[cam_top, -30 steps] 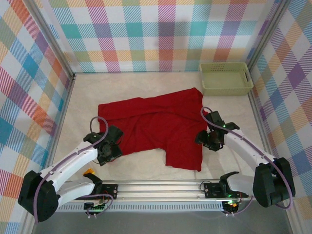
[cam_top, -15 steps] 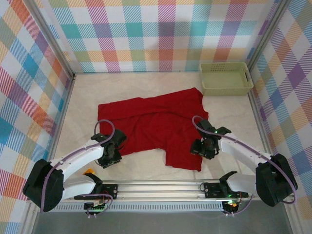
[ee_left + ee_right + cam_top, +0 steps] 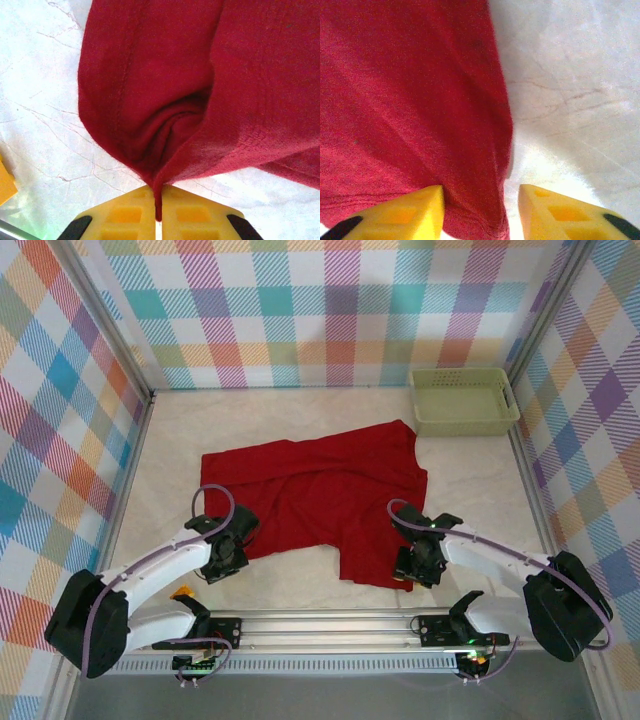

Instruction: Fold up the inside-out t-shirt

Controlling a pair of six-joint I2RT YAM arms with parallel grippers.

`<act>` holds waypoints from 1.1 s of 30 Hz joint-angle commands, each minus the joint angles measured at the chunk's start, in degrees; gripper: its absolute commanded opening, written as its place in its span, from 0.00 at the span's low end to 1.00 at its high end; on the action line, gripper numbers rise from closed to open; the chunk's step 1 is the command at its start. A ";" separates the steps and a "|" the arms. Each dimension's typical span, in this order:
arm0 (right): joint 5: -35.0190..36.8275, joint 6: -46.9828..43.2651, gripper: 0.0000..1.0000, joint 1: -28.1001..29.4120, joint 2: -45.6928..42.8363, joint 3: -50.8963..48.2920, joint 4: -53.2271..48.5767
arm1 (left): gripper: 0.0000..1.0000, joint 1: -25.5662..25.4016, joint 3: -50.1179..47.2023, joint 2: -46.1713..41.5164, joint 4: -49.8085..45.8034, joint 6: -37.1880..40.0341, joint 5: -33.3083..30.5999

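Left pincer (image 3: 159, 194) pinches t-shirt (image 3: 165, 75); right pincer (image 3: 481, 195) partly cropped.

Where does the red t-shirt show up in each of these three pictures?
Top external: t-shirt in the centre, on the white table.
Left wrist: t-shirt fills the top, its tip pinched in the left gripper.
Right wrist: t-shirt covers the left side, its edge between the open jaws of the right gripper.
Shared landmark: the white table beside the cloth.

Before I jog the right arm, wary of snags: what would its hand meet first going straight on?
The shirt: its edge lies between the right hand's open fingers, likely with the table just beneath.
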 commanded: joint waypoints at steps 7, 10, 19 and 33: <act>0.92 0.92 0.13 0.39 0.99 -0.02 0.35 | 0.03 -0.42 1.53 -3.47 -1.01 0.57 -2.97; 4.65 -0.67 0.02 0.49 -0.84 3.12 -3.63 | 0.01 -0.34 3.76 -6.10 -2.29 0.29 -4.93; 17.81 -10.06 0.00 -3.07 -3.04 17.84 -12.89 | 0.00 12.38 8.34 -11.20 -1.31 4.30 -5.01; 17.21 -27.05 0.00 -19.73 17.78 44.88 1.49 | 0.00 38.38 19.03 12.11 18.35 7.49 8.15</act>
